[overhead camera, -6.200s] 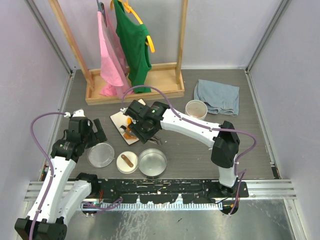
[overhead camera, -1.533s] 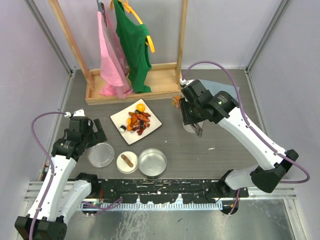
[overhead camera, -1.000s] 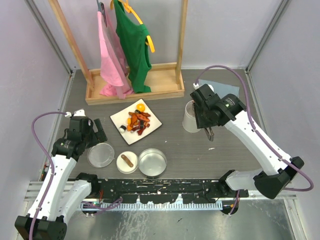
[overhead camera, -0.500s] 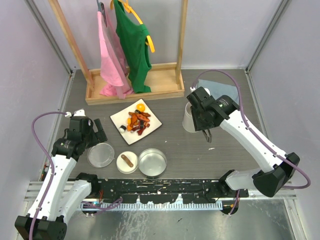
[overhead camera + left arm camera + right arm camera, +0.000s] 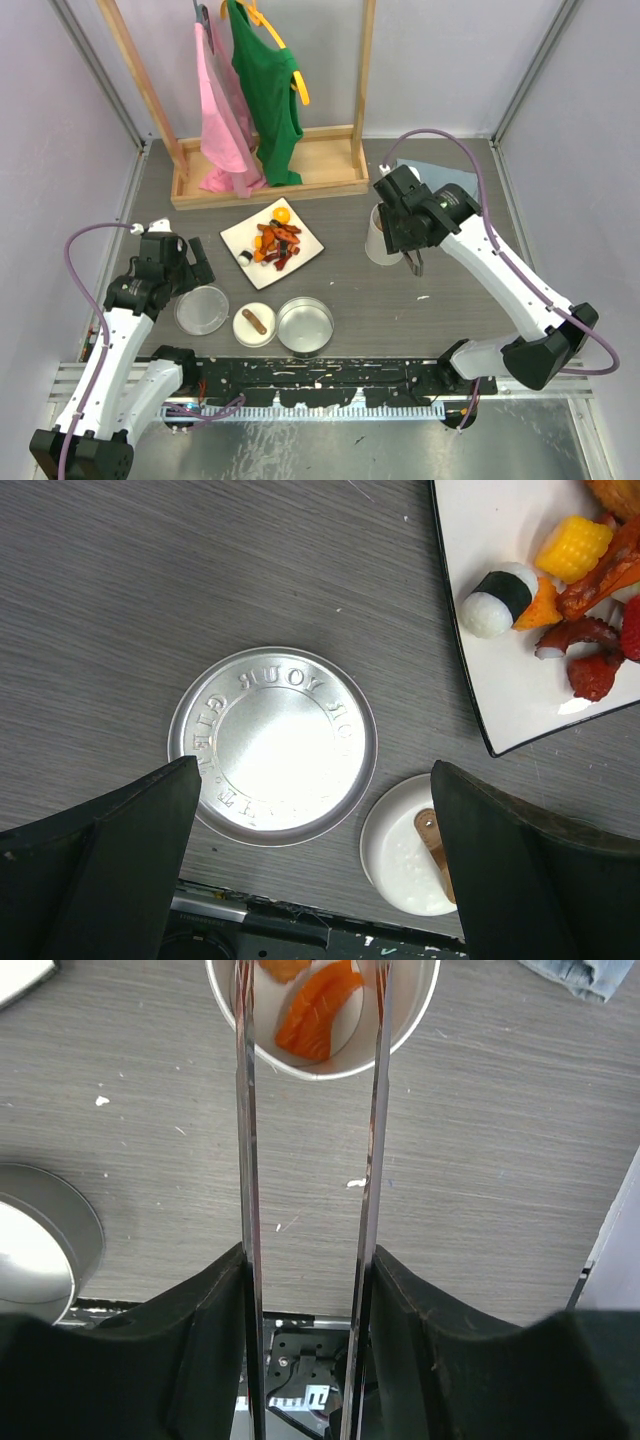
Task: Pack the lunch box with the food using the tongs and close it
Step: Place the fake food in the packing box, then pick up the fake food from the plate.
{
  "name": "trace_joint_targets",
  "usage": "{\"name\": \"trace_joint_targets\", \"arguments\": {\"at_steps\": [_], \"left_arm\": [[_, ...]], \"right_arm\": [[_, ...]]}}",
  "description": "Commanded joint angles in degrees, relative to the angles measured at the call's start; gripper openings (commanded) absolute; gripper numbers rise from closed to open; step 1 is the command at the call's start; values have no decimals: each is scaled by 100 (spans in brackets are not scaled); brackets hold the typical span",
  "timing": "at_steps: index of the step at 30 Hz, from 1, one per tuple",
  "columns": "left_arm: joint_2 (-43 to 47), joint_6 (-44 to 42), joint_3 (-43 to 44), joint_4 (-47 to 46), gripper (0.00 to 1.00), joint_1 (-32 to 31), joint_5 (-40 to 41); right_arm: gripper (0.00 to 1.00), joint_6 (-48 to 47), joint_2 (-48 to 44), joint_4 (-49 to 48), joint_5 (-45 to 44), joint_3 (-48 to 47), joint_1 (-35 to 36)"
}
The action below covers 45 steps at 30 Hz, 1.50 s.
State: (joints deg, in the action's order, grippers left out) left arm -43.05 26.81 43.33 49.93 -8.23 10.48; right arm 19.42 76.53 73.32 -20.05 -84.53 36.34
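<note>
A grey wood-grain tabletop [image 5: 450, 300] is seen from above, with a wooden clothes rack [image 5: 270, 182] at its far edge carrying a pink garment [image 5: 222, 110] and a green garment [image 5: 265, 90]. A blue cloth [image 5: 585, 975] lies at the far right. Near the middle sits a white square plate [image 5: 520, 700] piled with the food [image 5: 275, 243], mostly orange and dark red pieces, with a white and black roll at its near corner. At the near edge stands the wide steel tin [image 5: 305, 325], uncovered. To its left comes a small round white lid with a brown handle, then the flat disc lid [image 5: 272, 745] with raised lettering round it. The left claw [image 5: 315, 780] hangs over the lid with its fingers spread wide and nothing between them. To the right of the plate stands the cup [image 5: 378, 245], and the right claw [image 5: 308, 1300] is above and just beside it. This claw is closed on the tongs [image 5: 245, 1160], one finger pressing each thin arm from outside. The two arms stand apart and reach forward from the claw, their tips over the cup's mouth. Nothing shows between them. Inside the cup lie two orange pieces [image 5: 315, 1020].
</note>
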Motion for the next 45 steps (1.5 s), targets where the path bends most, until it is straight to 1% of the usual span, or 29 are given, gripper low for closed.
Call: {"name": "trace_joint_targets", "arguments": {"at_steps": [1,4,8,15,17,19,23,26,29,34,42,45], "left_arm": [[7,44,35,-196,100,30,13],[-6,44,35,-210,100,25,10],[-17,49,35,-204,100,24,2],[-19,44,35,-214,100,30,8],[-19,48,35,-213,100,23,7],[-11,44,35,-218,100,24,8],[-1,45,35,-217,100,24,6],[6,44,35,-198,100,23,5],[47,44,35,-194,100,24,22],[86,44,25,-212,100,28,18],[99,38,26,-214,100,23,15],[95,35,24,-221,100,22,7]], "right_arm": [[52,-70,-215,-151,53,-498,-22],[52,-36,-320,-238,375,-703,-29],[52,98,-415,-506,1076,-847,-28],[51,264,-277,-1129,2000,-713,60],[51,310,-137,-1214,2008,-695,160],[52,341,73,-1225,1794,-749,356],[52,381,775,-1198,1292,-1018,955],[52,430,1237,-1419,1277,-1114,1149],[52,474,1606,-1792,1440,-1149,1243],[54,498,2235,-1881,1198,-1532,1253],[55,907,2883,-2542,1298,-1649,1253],[55,939,3098,-2559,1209,-1857,1245]]}}
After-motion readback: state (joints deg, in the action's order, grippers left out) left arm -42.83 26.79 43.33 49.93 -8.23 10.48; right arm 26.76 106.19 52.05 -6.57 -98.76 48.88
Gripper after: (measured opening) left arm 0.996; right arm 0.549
